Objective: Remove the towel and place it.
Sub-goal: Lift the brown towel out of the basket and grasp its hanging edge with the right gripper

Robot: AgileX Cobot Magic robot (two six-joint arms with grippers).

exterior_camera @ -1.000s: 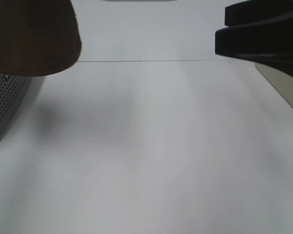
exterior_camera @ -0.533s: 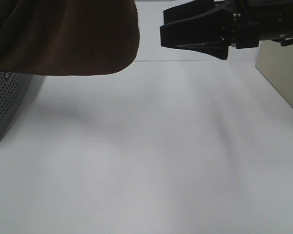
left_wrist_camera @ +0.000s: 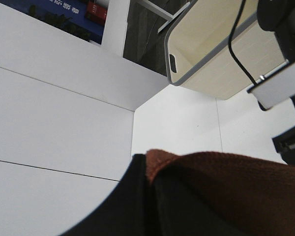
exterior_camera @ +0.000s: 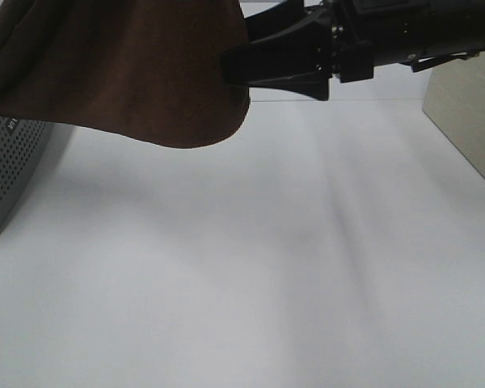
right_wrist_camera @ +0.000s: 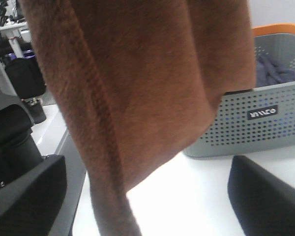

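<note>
From above, the dark brown terry towel [exterior_camera: 121, 73] hangs in the air at about 11 o'clock, clear of the white worktop [exterior_camera: 250, 267], and its rounded lower edge sags towards the middle. The part of it in view is far wider than the grey perforated basket [exterior_camera: 8, 170] at 9 o'clock, whose near wall it partly overhangs. The right wrist view shows that the basket has an orange rim and holds a bluish cloth [right_wrist_camera: 278, 66].

The left hand [left_wrist_camera: 150, 196] cannot be seen from above. In its own wrist view a black finger presses tight against a fold of the towel, and the brown pile bulges out just past it, so the left hand is clamped on the towel and carries it.

The right hand [exterior_camera: 236, 56] reaches in from 2 o'clock, right up to the towel's 3 o'clock edge. Its two black fingers [right_wrist_camera: 24, 196] stand wide apart, with the cloth hanging down in the gap between them. They straddle the towel but are not closed on it, and I cannot tell whether either one touches the cloth.

A cream bin [exterior_camera: 469, 129] with a grey rim sits on the worktop at 3 o'clock, well apart from the basket
</note>
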